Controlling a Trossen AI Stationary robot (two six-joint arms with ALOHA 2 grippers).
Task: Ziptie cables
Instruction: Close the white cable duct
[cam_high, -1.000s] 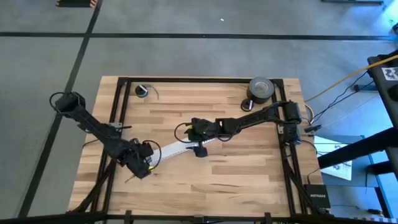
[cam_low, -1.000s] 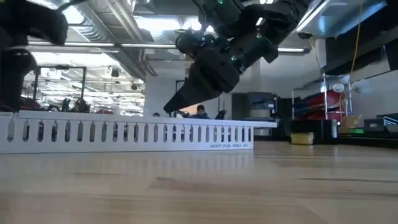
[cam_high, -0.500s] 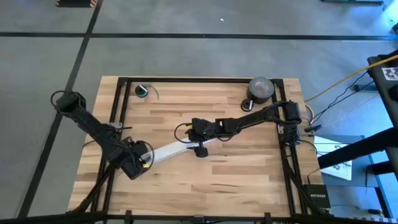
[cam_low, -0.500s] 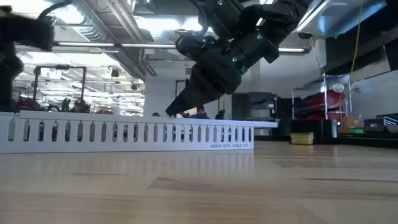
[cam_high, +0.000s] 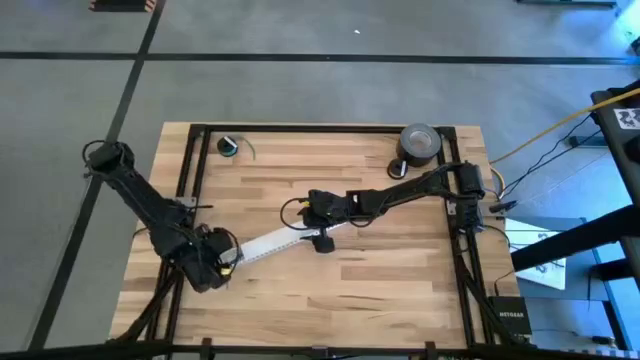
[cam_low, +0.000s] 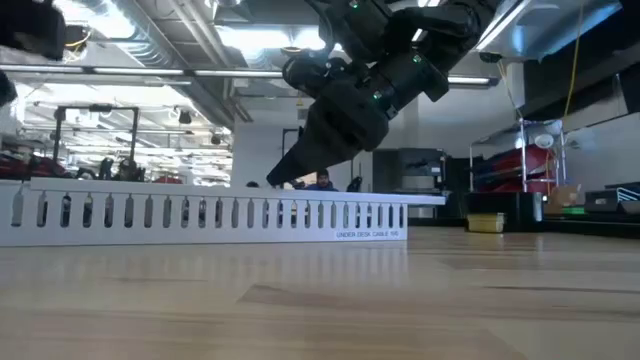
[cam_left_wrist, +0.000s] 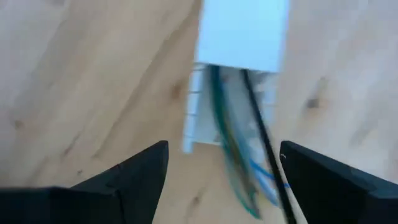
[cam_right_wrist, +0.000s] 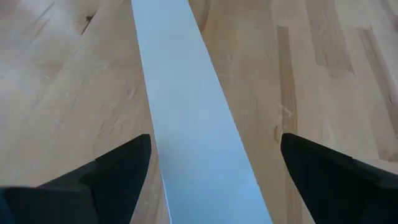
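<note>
High view: wooden table (cam_high: 380, 270) with a black frame. Left gripper (cam_high: 222, 262) low near the table's front-left part, just at the near end of a long white slotted duct (cam_high: 272, 241) lying diagonally toward the table's middle. Right gripper (cam_high: 300, 219) reaching in from the right edge, over the duct's far end. A grey tape roll (cam_high: 420, 143) at the back right, a small dark ring (cam_high: 228, 146) at the back left. Cables and ziptie too small to make out from here.

Low view: white duct (cam_low: 210, 212) stretching across the table, its row of slots facing the camera, with the right gripper (cam_low: 283, 174) hanging tip-down just above its top edge, not visibly touching. Room with ceiling lights and racks behind.

Left wrist view: 2 dark fingers (cam_left_wrist: 134, 180) spread wide, between them wood, the duct's open end (cam_left_wrist: 239, 43) and the cables coming out of it. Cables (cam_left_wrist: 229, 149), blurred grey-green with blue traces, spilling out of that open end onto the table, running between the 2 fingers. Ziptie (cam_left_wrist: 264, 146) as 1 thin black line alongside them, also emerging from the duct. Neither touched by the fingers.

Right wrist view: 2 dark fingers (cam_right_wrist: 118, 171) spread wide on either side of the duct's flat white cover (cam_right_wrist: 193, 137), which runs away between them over the wood. No clear contact with the cover.
</note>
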